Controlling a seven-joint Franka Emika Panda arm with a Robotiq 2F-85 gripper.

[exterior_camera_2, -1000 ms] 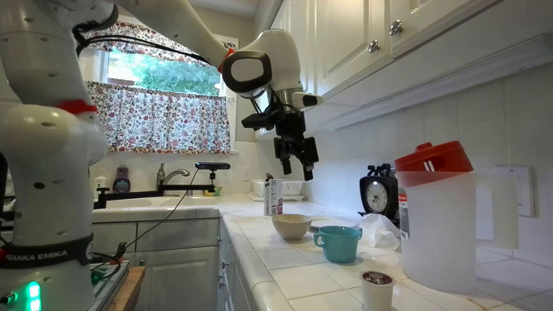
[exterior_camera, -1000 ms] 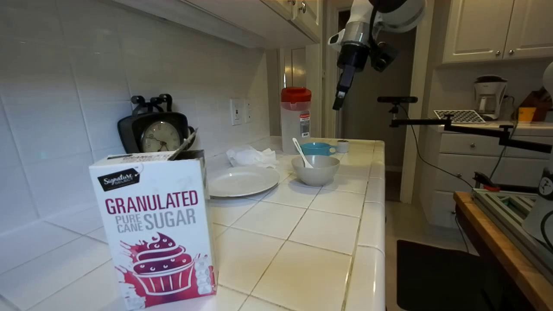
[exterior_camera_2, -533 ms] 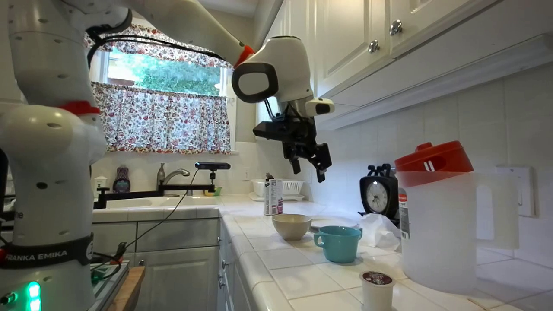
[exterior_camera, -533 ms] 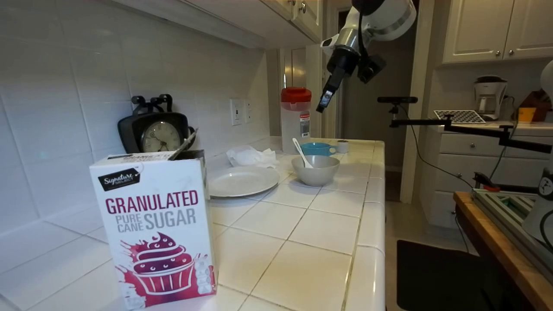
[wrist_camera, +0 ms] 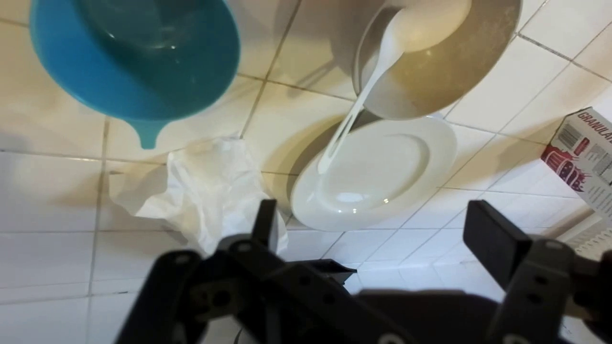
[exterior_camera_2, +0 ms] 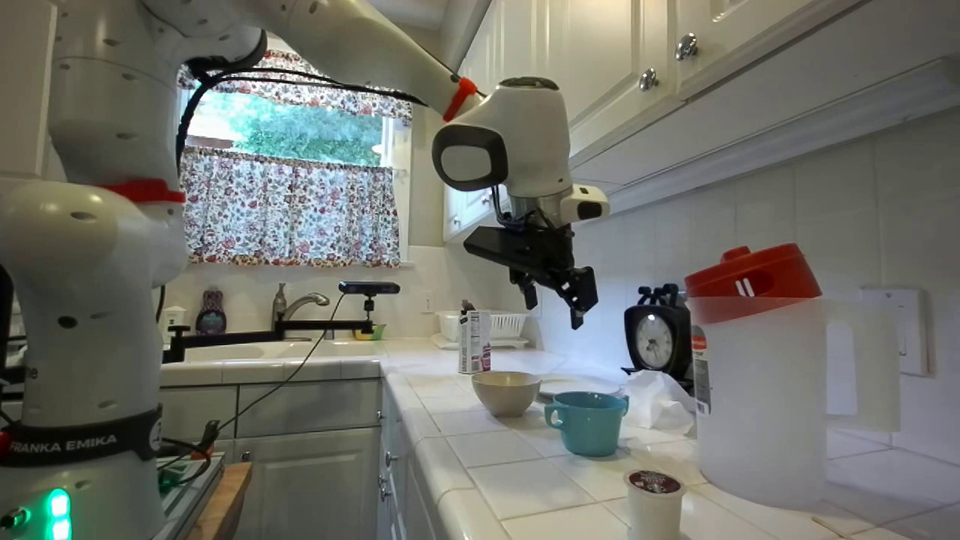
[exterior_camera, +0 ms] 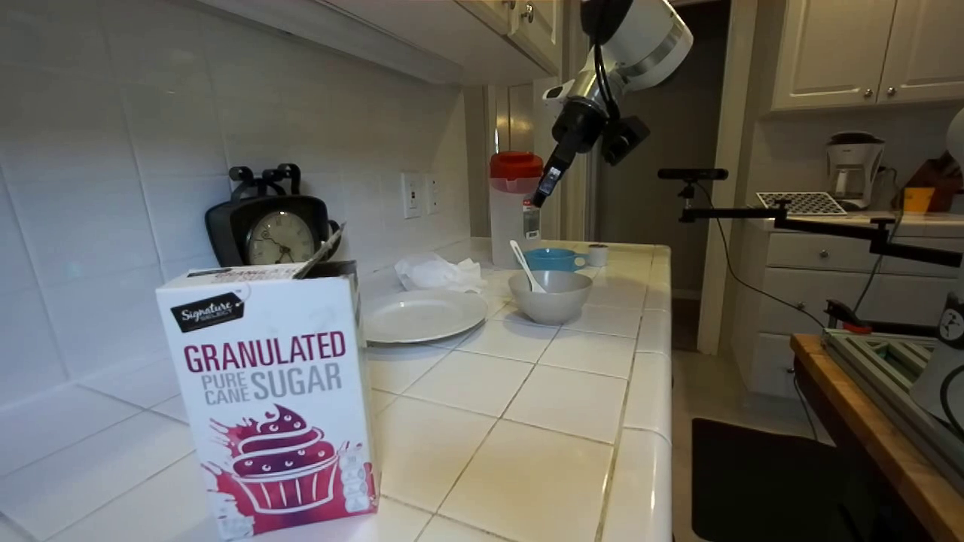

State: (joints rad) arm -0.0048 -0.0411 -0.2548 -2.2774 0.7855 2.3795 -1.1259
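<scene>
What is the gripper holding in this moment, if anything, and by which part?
Nothing is held. The gripper hangs open in the air above the counter, its fingers apart with nothing gripped between them.

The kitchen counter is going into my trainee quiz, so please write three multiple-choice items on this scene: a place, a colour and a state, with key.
1. Where is the white spoon?
A) Inside the teal cup
B) In the bowl
C) Inside the sugar box

2. What colour is the lid on the pitcher?
A) Red
B) Green
C) Black

3. How does the gripper stand?
A) Shut on the teal cup
B) Shut on the white spoon
C) Open, holding nothing

Key:
1: B, the wrist view shows its head inside the bowl.
2: A, the lid shows red in both exterior views.
3: C, in the wrist view its jaws stand apart with nothing between them.
</scene>
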